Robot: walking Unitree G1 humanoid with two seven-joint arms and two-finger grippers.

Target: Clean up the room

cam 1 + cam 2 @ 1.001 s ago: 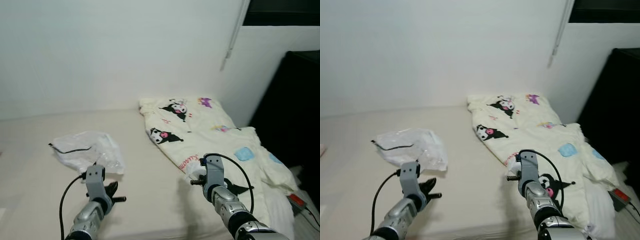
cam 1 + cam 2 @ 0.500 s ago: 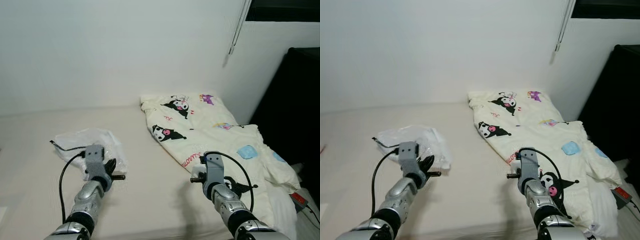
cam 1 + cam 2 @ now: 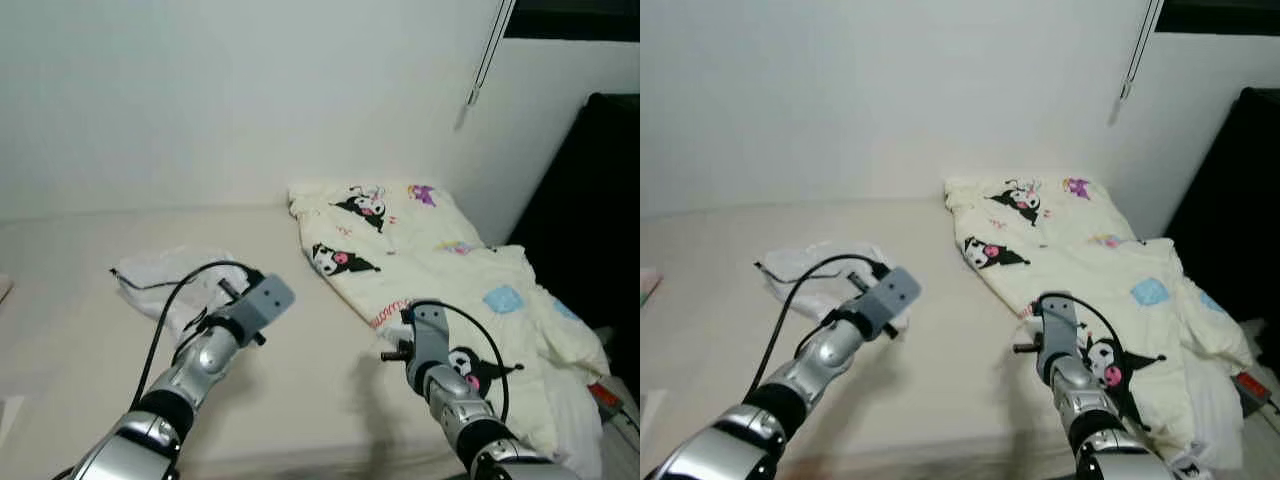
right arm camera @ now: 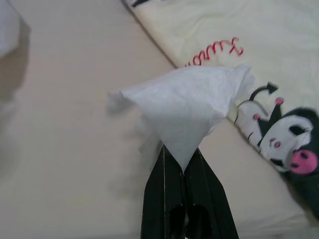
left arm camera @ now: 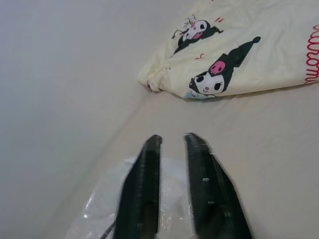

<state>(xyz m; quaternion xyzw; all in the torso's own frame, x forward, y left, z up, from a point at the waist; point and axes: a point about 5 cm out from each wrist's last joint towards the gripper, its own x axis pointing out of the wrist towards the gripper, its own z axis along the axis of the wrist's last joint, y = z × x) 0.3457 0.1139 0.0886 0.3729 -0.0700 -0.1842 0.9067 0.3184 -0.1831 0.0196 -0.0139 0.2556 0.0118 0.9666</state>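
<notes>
A crumpled clear plastic bag [image 3: 160, 285] lies on the beige bed [image 3: 60, 250], left of centre. My left gripper [image 5: 173, 137] reaches out over the plastic bag [image 5: 107, 214], its fingers a little apart and open, with nothing between them. My left arm [image 3: 195, 360] stretches towards the bag. My right gripper [image 4: 180, 152] is shut on a white tissue [image 4: 187, 107], held above the bed beside the cartoon-print blanket [image 3: 420, 255]. My right arm [image 3: 445, 385] stands at the lower right.
The cream blanket [image 3: 1090, 250] covers the bed's right side and hangs over its edge. A tall black cabinet [image 3: 600, 200] stands at the right. A small red object [image 3: 601, 391] lies low by it. A white wall [image 3: 200, 100] backs the bed.
My left arm has swung forward and turned, bringing its fingers over the plastic bag. The right gripper still holds the tissue in much the same place. The camera has shifted slightly.
</notes>
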